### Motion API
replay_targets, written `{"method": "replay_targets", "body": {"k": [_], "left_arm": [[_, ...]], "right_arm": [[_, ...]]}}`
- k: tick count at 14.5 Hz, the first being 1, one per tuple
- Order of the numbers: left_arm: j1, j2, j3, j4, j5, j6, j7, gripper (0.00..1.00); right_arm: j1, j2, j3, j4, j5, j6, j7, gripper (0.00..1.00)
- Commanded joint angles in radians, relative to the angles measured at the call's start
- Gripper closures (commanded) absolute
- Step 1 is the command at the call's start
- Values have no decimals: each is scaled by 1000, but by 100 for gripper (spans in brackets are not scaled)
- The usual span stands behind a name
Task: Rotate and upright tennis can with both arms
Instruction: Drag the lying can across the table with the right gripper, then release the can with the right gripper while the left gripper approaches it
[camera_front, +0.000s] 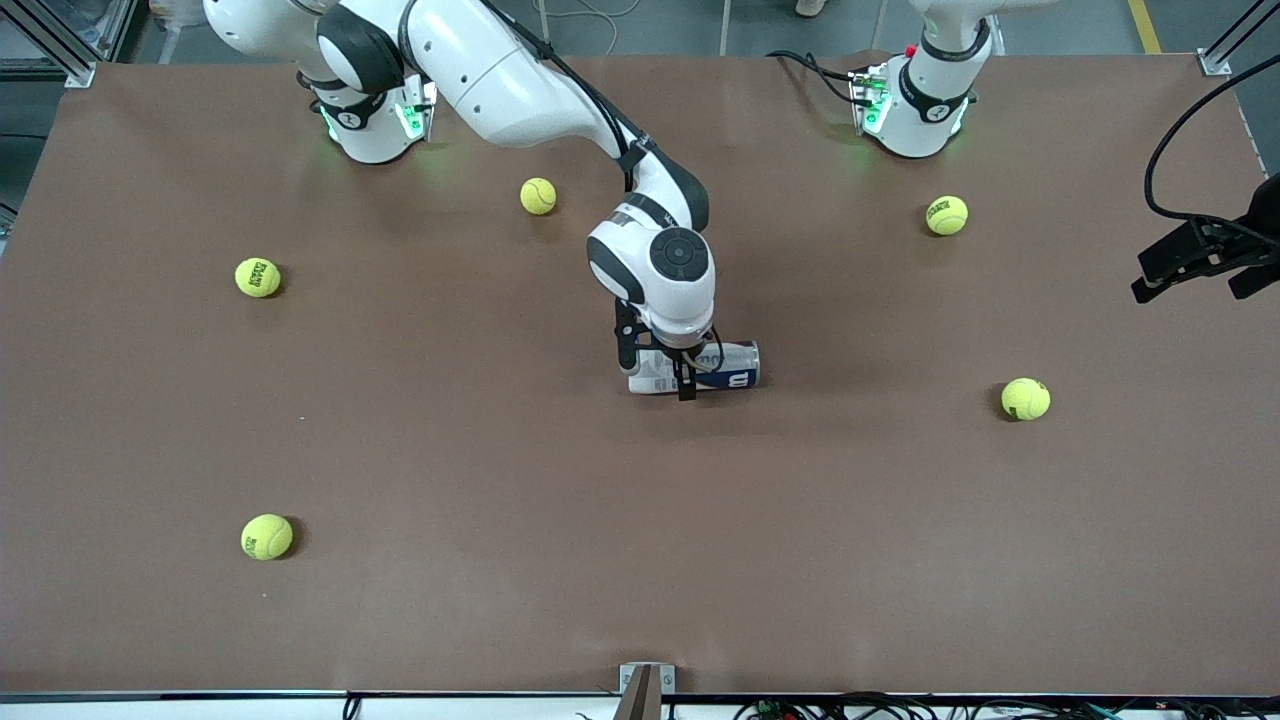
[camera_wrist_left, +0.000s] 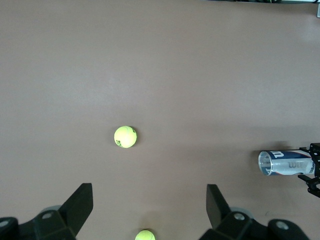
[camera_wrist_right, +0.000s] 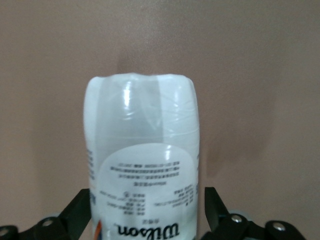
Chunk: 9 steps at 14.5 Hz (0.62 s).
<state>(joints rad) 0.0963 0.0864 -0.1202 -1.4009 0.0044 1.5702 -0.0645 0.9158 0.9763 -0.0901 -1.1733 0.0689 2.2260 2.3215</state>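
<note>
The tennis can (camera_front: 722, 368) lies on its side near the middle of the brown table (camera_front: 500, 600), its long axis running between the two arms' ends of the table, with the navy part of the label and its white "W" toward the left arm's end. The right arm reaches down from its base to the can, and the right end effector (camera_front: 683, 372) straddles it near its middle. In the right wrist view the can (camera_wrist_right: 142, 155) fills the space between the two black fingers (camera_wrist_right: 80, 212), which stand spread on either side of the cylinder; a white label with "Wilson" lettering faces that camera, and whether the pads actually touch the plastic cannot be told. The left end effector (camera_front: 1195, 262) hangs in the air at the left arm's end of the table, well apart from the can, and waits. In the left wrist view its fingers (camera_wrist_left: 80, 205) stand wide apart with nothing between them, above bare table, and the can (camera_wrist_left: 285, 163) shows far off with its clear open end facing that way. Five yellow-green tennis balls lie scattered on the table, one of them (camera_front: 1025, 398) nearest the left end effector.
</note>
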Motion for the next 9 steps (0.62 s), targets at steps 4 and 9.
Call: {"method": "replay_targets", "body": {"k": [4, 9], "left_arm": [[25, 12, 21, -22, -13, -19, 3, 0], [17, 25, -7, -114, -216, -62, -38, 0]], "right_arm": [[5, 5, -13, 58, -35, -19, 21, 0], [-2, -16, -2, 148, -31, -192, 19, 0]]}}
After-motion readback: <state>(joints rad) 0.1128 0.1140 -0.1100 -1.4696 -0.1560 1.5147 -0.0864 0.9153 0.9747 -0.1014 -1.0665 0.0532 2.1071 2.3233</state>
